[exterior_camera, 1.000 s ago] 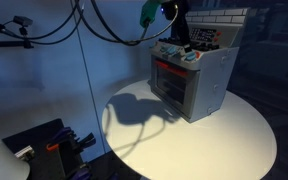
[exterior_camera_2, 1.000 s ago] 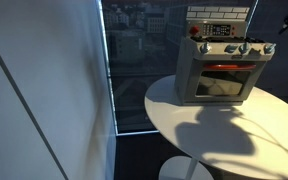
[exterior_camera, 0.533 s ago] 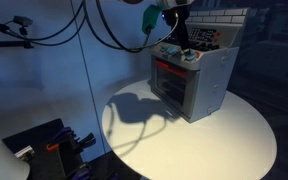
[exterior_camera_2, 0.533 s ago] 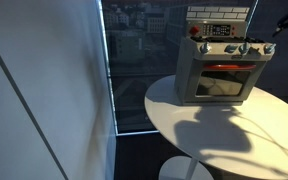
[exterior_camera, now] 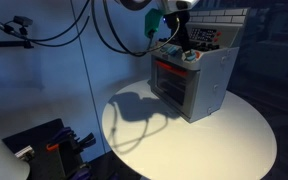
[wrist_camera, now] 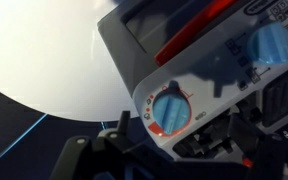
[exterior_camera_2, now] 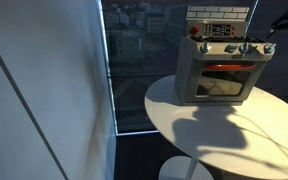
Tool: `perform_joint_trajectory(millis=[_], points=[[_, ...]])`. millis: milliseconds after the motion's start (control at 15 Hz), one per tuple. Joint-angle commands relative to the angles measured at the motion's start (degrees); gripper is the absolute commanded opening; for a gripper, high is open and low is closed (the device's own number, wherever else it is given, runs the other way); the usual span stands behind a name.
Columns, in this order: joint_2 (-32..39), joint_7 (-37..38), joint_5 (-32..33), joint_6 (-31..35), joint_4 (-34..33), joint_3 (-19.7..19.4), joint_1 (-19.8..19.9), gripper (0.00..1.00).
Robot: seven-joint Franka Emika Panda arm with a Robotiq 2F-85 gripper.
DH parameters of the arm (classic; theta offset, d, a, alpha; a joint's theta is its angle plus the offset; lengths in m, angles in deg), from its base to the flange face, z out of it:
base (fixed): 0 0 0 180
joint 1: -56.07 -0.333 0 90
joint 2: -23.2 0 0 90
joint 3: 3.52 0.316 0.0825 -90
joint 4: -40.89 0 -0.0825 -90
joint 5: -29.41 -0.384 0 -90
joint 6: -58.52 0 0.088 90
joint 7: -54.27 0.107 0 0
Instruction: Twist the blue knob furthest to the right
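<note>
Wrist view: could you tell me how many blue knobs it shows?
2. One blue knob is low at centre, ringed in red; another is upper right. Others may be hidden off-frame.

Arm (exterior_camera: 156,14) enters at top centre in an exterior view: white link cropped by the frame edge, green section just under it. End effector (exterior_camera: 181,36) hangs below that, dark, pointing down and slightly right. In an exterior view it's only a dark shape at the upper right edge (exterior_camera_2: 286,20), mostly cropped. Wrist view: its body fills the bottom of the frame, dark and blurred. Jaw fully open.
</note>
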Motion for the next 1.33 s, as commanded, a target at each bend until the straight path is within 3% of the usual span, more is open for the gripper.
perform_joint_trajectory(millis=[0, 1267], points=[[1.89, -3.0, -2.85, 0.68, -2.43, -0.03, -0.44, 1.0], [3.21, -12.38, -12.27, 1.29, -3.48, 0.58, -0.18, 1.0]])
